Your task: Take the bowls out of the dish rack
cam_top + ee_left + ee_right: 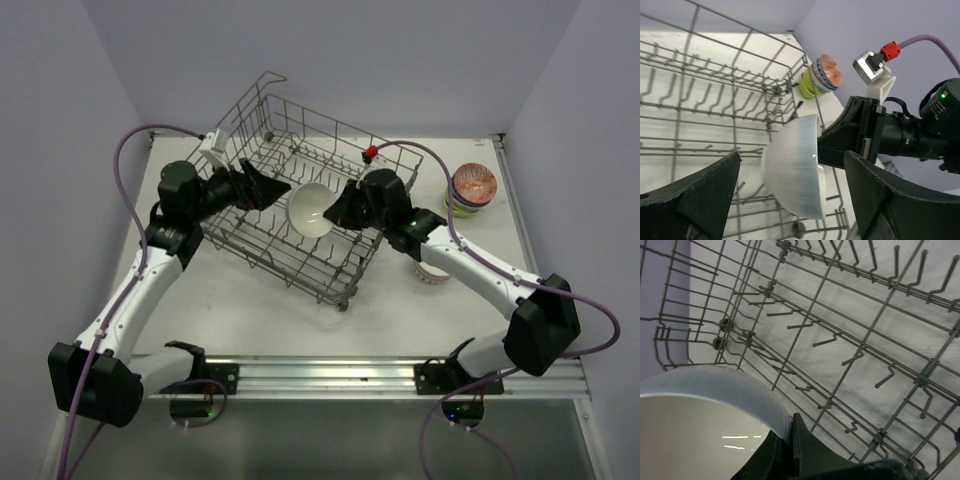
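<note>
Jaws of the right gripper (338, 208) are clamped on the rim of a white bowl (312, 208). The right wrist view shows one finger inside the rim and one outside. Jaws of the left gripper (268, 188) stand wide apart and hold nothing. They sit just left of that bowl and point at its outer wall; I cannot tell whether they touch it.

The table (250, 320) is white and carries everything. On it the dish rack (270, 250), a grey wire basket with upright tines and tall sides, lies turned at an angle to the table edges, between the two arms. Both grippers are within its outline in the top view.

Right of the rack, near the table's far right corner, stands a stack of bowls (472, 190), with a lime one low in the pile and a red-patterned one on top. Nearer, just beside the rack's right side, a patterned bowl (433, 272) sits on the table, half hidden beneath the right arm.

The white bowl is held in the air above the rack, over its middle, tipped on edge with its hollow facing the right gripper.
</note>
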You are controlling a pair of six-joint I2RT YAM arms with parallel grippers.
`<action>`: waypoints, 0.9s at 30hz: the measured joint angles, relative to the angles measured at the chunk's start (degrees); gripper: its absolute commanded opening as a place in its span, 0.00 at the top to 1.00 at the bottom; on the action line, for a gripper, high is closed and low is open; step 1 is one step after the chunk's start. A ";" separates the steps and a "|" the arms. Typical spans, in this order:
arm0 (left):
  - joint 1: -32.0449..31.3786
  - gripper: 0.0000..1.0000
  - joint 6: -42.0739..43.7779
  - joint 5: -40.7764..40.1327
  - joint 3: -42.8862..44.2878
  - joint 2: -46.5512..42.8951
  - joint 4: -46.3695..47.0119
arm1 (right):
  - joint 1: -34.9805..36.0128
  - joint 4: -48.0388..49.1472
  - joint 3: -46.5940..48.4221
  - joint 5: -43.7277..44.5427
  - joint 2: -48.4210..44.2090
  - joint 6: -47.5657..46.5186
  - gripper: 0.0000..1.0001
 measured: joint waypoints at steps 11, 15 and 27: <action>0.00 0.99 13.64 -18.05 2.34 -3.45 -9.60 | -4.20 -11.72 2.19 4.81 -2.29 -2.71 1.00; -0.02 1.00 16.44 -24.50 -2.21 -7.13 -10.08 | -10.38 -15.91 2.56 5.14 -7.15 -4.44 1.00; -2.34 0.39 21.38 -36.79 -6.14 -10.88 -11.87 | -29.31 -32.39 2.93 15.06 -21.68 -12.72 1.00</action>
